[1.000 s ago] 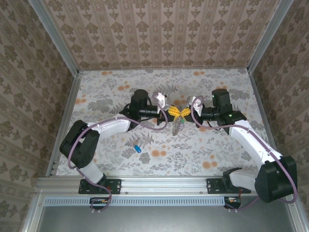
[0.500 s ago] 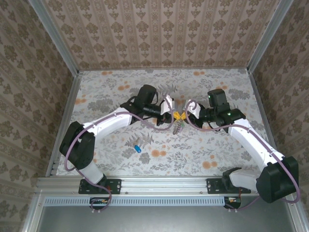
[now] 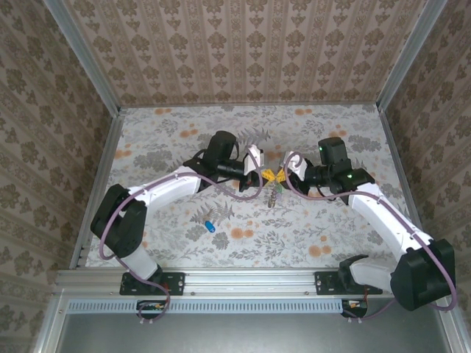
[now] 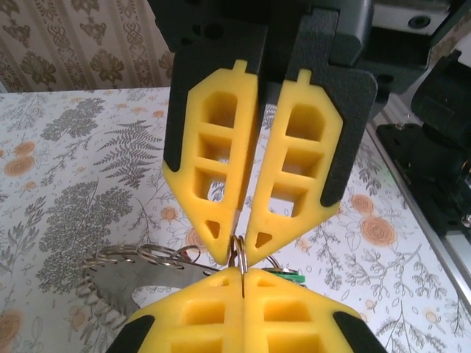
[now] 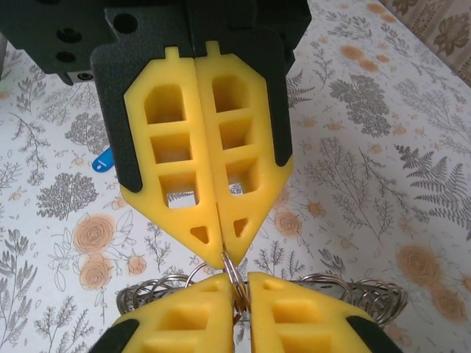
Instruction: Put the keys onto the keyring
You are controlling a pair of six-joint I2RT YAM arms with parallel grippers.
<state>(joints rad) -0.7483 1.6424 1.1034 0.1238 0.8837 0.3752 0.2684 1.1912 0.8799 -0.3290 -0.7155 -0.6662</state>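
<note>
Keyring [image 5: 230, 268] is hanging between two meeting tips: left end effector [image 5: 223, 254] is pinching it, right end effector [image 4: 238, 248] is sitting slightly parted around it, hold uncertain.

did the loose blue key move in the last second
No. The blue key lies where it did, just left of the same orange flower print.

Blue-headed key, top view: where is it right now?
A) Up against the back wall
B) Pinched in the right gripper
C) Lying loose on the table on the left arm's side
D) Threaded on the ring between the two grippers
C: the small blue-headed metal key lies by itself on the floral-patterned table, towards the near left, with nothing touching it.
</note>
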